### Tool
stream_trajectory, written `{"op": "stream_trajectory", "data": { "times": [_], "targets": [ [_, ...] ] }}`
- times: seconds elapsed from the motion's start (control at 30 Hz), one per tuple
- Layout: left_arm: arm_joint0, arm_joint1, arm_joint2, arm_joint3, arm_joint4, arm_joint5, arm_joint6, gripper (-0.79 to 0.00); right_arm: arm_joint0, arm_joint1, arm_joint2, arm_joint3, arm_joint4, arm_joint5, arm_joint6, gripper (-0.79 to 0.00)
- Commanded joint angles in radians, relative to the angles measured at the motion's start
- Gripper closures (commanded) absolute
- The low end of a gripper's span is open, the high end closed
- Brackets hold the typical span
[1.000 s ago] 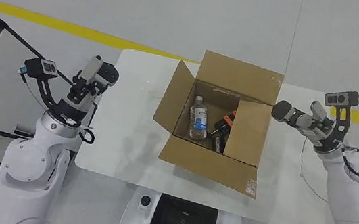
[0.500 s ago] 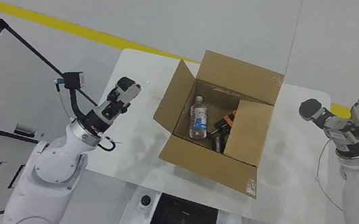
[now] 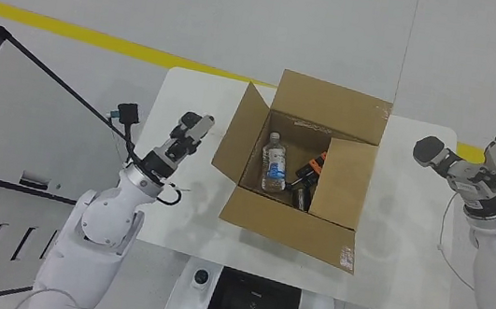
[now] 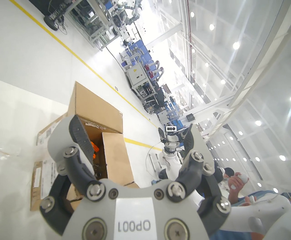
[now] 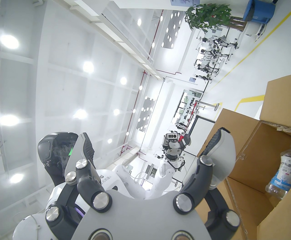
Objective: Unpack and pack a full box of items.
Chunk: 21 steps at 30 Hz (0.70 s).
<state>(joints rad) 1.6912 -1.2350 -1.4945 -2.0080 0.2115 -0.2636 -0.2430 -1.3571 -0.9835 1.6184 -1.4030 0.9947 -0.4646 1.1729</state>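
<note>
Box (image 3: 288,224) open with flaps up, middle of white tabletop (image 3: 394,259). Inside: clear water bottle (image 3: 273,163) lying on left side of box floor, cap toward far side. Orange-and-black item (image 3: 311,170) just right of it, partly hidden by right flap, kind unclear. Left hand (image 3: 197,128) hovers over tabletop just left of box's left flap, fingers spread wide, empty. Right hand (image 3: 427,149) hangs near right edge of tabletop, apart from box, fingers also wide, nothing held.
</note>
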Motion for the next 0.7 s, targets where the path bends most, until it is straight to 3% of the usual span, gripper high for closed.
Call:
{"op": "stream_trajectory", "data": {
  "times": [0.0,0.13,0.3,0.67],
  "targets": [
    [-0.032,-0.001,0.028,0.043,0.146,-0.001,0.04,-0.785,0.0,0.0,0.0,0.0,0.0,0.0,0.0,-0.785],
    [-0.09,-0.015,0.134,0.173,0.197,0.011,0.105,-0.785,0.0,0.0,0.0,0.0,0.0,0.0,0.0,-0.785],
    [-0.127,-0.029,0.221,0.239,0.124,0.037,0.101,-0.785,0.0,0.0,0.0,0.0,0.0,0.0,0.0,-0.785],
    [-0.087,-0.03,0.258,0.172,0.025,0.02,0.017,-0.785,0.0,0.0,0.0,0.0,0.0,0.0,0.0,-0.785]
  ]
}}
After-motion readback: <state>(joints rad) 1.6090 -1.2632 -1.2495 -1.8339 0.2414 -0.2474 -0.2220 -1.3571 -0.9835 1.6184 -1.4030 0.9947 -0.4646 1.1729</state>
